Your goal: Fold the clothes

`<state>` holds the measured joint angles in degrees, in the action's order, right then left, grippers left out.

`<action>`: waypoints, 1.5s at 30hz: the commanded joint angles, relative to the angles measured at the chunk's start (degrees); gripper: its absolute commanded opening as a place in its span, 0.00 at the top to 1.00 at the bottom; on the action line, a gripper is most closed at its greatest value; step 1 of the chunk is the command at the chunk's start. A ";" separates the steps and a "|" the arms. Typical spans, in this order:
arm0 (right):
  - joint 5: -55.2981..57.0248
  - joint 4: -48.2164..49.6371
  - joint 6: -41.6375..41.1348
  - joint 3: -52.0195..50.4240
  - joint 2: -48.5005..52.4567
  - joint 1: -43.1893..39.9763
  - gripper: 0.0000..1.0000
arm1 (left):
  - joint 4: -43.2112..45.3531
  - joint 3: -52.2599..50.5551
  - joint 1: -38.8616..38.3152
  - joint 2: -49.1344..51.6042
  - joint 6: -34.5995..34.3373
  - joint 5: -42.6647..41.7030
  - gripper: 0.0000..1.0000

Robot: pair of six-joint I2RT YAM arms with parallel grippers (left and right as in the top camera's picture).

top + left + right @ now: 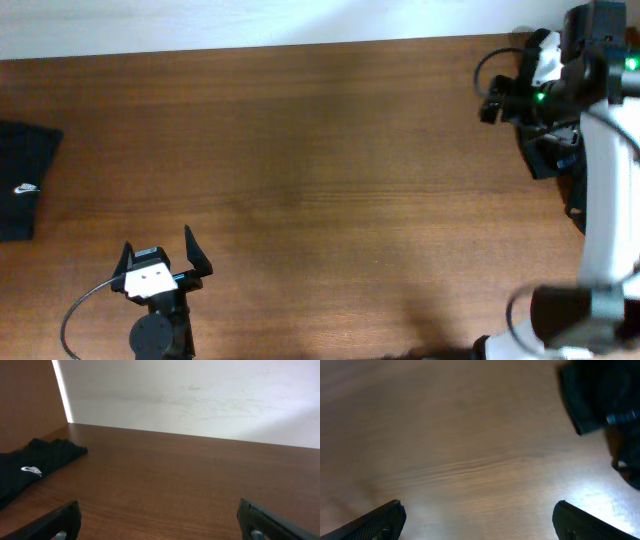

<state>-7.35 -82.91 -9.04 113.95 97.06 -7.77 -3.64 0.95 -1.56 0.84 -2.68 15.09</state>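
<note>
Watching my left gripper (158,240), spread wide; the black logo garment (20,185) lies well ahead-left of it; right gripper (480,520) spread too.

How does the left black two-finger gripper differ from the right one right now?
The left gripper faces out across the brown wooden table toward the white wall; the right gripper points down at the wood. The left gripper has a black logo-marked garment nearby; the right gripper has a blurred dark shape instead. Both are open, holding nothing.
</note>
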 commanded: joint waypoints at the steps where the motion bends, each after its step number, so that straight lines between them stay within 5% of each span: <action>1: 0.48 0.00 -0.46 0.72 -7.30 5.14 0.01 | 0.33 -0.44 -0.31 -0.50 -0.35 0.81 0.01; 10: 6.14 0.35 2.80 0.72 -25.11 17.40 0.01 | 0.33 -0.44 -0.31 -0.50 -0.35 0.79 0.01; 23: 7.34 -1.60 2.82 -3.21 -52.15 17.99 0.01 | 0.33 -0.44 -0.31 -0.50 -0.35 0.79 0.01; 30: 8.50 5.18 2.78 -25.79 -69.42 17.99 0.01 | 0.33 -0.44 -0.31 -0.50 -0.35 0.79 0.01; 45: 8.46 53.18 2.75 -76.96 -90.71 17.99 0.02 | 0.33 -0.44 -0.31 -0.50 -0.35 0.79 0.01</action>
<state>0.25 -35.51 -6.17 43.75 9.63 9.80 -3.60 0.95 -1.56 0.84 -2.68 15.29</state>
